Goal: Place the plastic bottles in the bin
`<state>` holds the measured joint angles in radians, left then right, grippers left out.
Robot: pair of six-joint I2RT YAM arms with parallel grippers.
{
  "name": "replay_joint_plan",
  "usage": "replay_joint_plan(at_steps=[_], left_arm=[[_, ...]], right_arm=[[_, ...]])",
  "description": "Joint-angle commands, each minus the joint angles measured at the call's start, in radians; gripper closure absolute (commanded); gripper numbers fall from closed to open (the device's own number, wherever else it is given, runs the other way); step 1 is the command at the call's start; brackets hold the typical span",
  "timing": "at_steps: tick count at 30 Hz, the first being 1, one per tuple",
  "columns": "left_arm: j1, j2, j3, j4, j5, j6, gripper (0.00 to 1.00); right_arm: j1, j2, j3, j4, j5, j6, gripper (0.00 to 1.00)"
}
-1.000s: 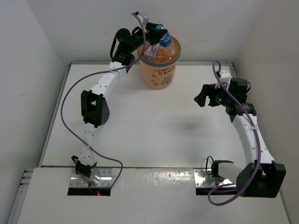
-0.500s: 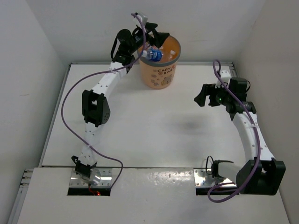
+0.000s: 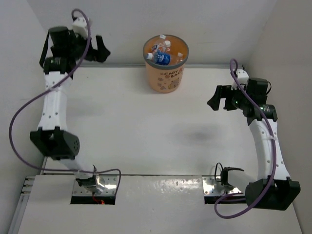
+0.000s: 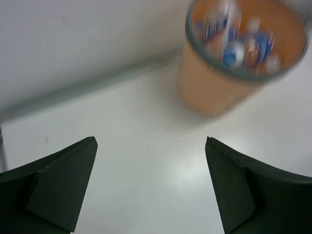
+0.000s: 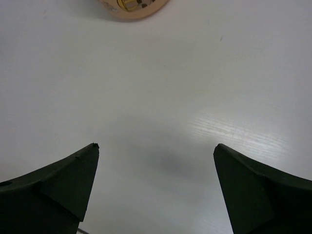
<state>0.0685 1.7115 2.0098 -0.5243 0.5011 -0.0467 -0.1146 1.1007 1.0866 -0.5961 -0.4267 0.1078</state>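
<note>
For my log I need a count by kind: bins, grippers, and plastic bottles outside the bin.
Bin: 1
Grippers: 2, the left gripper and the right gripper
Plastic bottles outside the bin: 0, those seen lie inside it
Total: 3

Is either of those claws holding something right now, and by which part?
Nothing is held. The left gripper and the right gripper are both open and empty; the plastic bottles lie inside the bin.

white arms (image 3: 51,105) with black joints, black jaws, purple cables (image 3: 10,134).
</note>
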Motion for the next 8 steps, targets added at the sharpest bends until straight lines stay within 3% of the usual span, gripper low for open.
replay_joint_plan(at_steps=[1,4,8], left_arm=[[-0.039,-0.143,-0.335,-0.299,-0.144,0.237,0.0],[0.003,-0.288,-0.571,-0.277,-0.173,0.248,0.0],[0.014,-0.4,-0.677,-0.256,-0.182,0.191,0.0]], right_arm=[[-0.008,0.019,0.03,-0.119,0.019,-0.014,0.01],[-0.008,0.007,-0.008,-0.133,0.026,-0.01,0.01],[-0.01,-0.015,-0.042,-0.134,0.052,-0.016,0.01]])
